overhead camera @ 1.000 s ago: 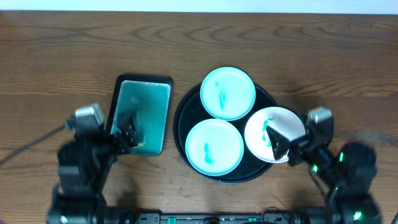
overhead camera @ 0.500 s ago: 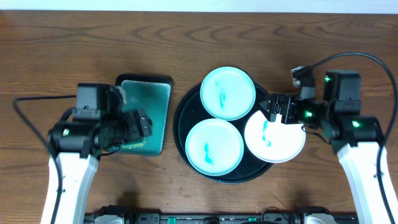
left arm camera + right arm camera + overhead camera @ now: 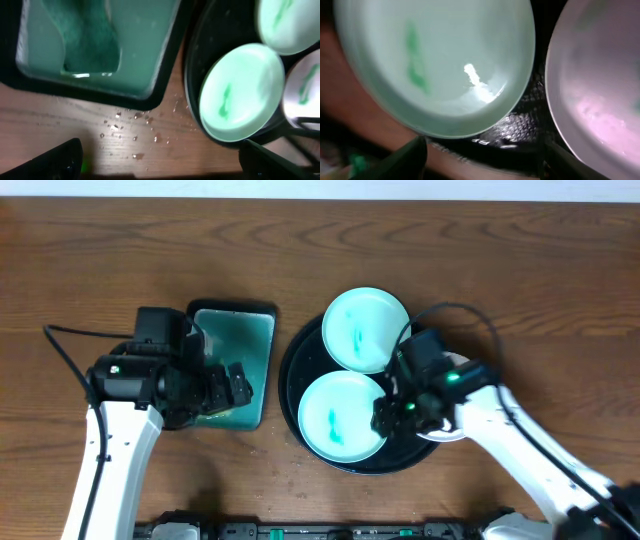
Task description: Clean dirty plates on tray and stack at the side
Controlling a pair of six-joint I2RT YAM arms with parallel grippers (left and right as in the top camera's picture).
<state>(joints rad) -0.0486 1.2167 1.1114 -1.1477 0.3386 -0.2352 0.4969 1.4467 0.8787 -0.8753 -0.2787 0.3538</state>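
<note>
While all three plates sat on the black tray [image 3: 289, 385] at the middle of the bench [image 3: 100, 260], both arms hung low with their jaws spread wide and gripping nothing. The far plate [image 3: 366, 330] lay at the tray's 12 o'clock and the near plate [image 3: 343, 416] at 7 o'clock, their rims just beside each other, each marked with a teal-green smear. The third plate [image 3: 300, 95], also smeared, lay at 4 o'clock, largely hidden under the right arm in the overhead view. The right gripper [image 3: 481, 151] hovered over the near plate's 3 o'clock edge; whether it touched the plate could not be told. The left gripper [image 3: 238, 384] hung over the near half of the rectangular dish [image 3: 232, 306] of teal liquid, which stood at the tray's 9 o'clock. A dark green pad [image 3: 87, 42] lay in the liquid, and droplets [image 3: 135, 135] speckled the wood between dish and tray.
</note>
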